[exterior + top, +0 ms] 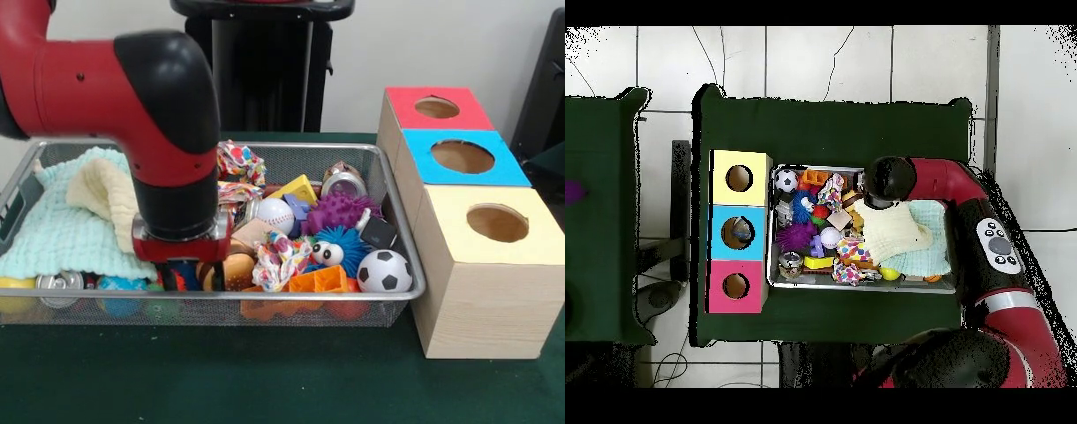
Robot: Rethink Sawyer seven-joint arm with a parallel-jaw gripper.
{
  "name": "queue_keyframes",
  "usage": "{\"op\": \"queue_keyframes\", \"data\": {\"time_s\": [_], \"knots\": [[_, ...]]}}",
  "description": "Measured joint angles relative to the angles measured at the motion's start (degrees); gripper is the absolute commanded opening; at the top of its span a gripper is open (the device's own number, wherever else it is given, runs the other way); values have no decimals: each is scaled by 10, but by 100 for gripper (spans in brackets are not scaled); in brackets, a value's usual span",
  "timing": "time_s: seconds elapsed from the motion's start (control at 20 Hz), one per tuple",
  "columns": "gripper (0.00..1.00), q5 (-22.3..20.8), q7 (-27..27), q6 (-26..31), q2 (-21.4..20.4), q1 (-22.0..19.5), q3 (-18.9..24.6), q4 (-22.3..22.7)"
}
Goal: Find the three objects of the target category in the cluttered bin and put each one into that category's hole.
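Observation:
The silver wire-mesh bin (399,231) stands on the green table, full of clutter. It also shows in the overhead view (865,287). My gripper (186,275) reaches down into the bin's middle front, among a burger-like toy (237,269) and crumpled patterned cloth (281,256); its tips are buried in the clutter. In the overhead view the arm's black wrist (890,180) hides it. Three wooden boxes with round holes stand beside the bin: red top (468,109), blue top (508,168), yellow top (450,208).
In the bin lie a mint towel (62,230), cream cloth (106,190), baseball (274,215), purple spiky ball (340,212), blue fuzzy toy (344,252), soccer ball (384,271), yellow block (296,188) and metal can (344,184).

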Motion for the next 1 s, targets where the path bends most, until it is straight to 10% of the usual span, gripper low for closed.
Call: {"op": "queue_keyframes", "data": {"time_s": [1.0], "knots": [[100, 20, 0, 28, -103, -13, -1, 113]]}}
